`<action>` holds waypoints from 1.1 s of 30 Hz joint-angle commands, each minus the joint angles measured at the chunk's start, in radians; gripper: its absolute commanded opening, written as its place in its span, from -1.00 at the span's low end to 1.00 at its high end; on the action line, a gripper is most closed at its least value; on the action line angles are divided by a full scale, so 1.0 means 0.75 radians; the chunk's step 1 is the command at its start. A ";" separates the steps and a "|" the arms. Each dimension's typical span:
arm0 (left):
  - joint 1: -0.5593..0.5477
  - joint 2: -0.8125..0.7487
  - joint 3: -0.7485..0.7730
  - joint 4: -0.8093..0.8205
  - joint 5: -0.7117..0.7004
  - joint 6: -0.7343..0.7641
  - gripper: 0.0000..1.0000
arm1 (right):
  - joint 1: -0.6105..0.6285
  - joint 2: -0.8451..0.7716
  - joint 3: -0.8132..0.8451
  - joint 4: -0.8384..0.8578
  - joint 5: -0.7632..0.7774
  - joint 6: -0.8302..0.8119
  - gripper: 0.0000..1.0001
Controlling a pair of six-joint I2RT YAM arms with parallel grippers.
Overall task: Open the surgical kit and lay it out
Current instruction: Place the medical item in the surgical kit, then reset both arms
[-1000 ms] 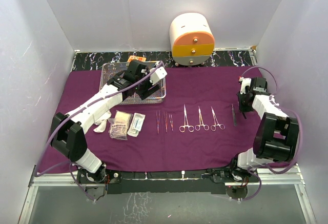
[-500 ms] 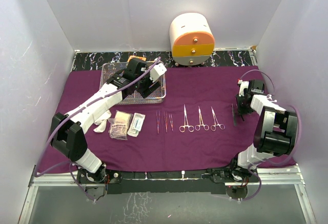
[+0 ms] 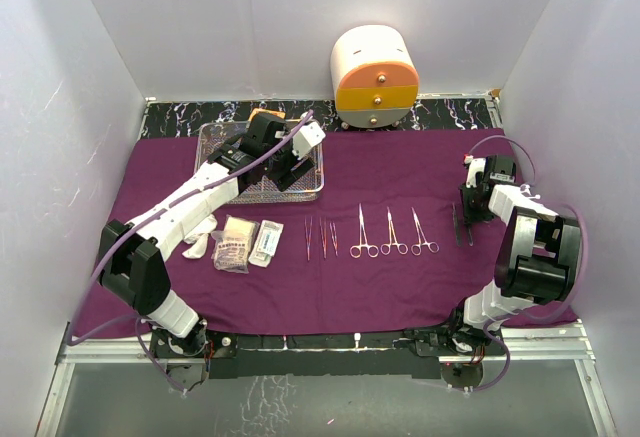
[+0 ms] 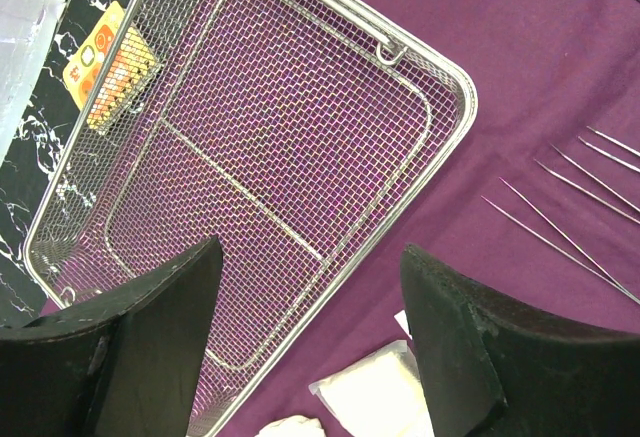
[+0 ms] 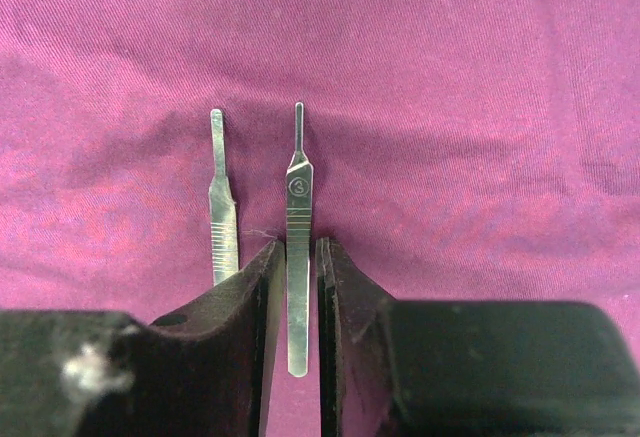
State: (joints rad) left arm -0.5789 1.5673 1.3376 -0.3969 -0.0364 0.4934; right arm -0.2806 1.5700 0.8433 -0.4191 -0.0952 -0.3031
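1. Right wrist view first: the right pincer (image 5: 298, 252) is narrowed to a slim slot. A flat steel handle stamped 3 (image 5: 298, 207) lies in that slot on the purple cloth (image 5: 480, 77), its thin neck poking out past the fingertips. Whether the pads truly press on it, I cannot tell.
2. Just outside one finger lies a second steel handle (image 5: 222, 222), parallel to the first. Its near end is hidden behind that finger.
3. From above, to the left of that pincer, three ring-handled forceps (image 3: 392, 234) lie in a row on the cloth. Thin tweezers (image 3: 320, 238) lie farther left again.
4. The left pincer (image 4: 305, 267) gapes wide with nothing in it. It hangs over the wire-mesh tray (image 4: 440, 77), which sits on the cloth directly beneath.
5. Beyond the left pincer's fingertips, at the middle of the tray's far side, an orange packet (image 4: 110, 62) shows through the mesh. I cannot tell whether it lies inside the tray or behind it.
6. Back toward the arm's base from the left pincer, flat packets (image 3: 234, 244) lie on the cloth with white gauze wads (image 3: 200, 237) just beside them.
7. Past the left pincer and off to its right, a rounded white-and-orange drawer cabinet (image 3: 375, 75) stands behind the cloth by the back wall.
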 commanded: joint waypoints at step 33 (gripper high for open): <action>0.466 -0.239 -0.014 0.118 0.042 -0.494 0.65 | 0.305 -0.016 0.870 -0.474 0.061 0.110 0.08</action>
State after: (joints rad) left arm -0.3428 1.4803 1.3327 -0.3431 -0.0051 0.2733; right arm -0.1295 1.5589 1.3495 -0.7162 -0.1280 -0.2283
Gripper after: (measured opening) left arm 0.794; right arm 0.485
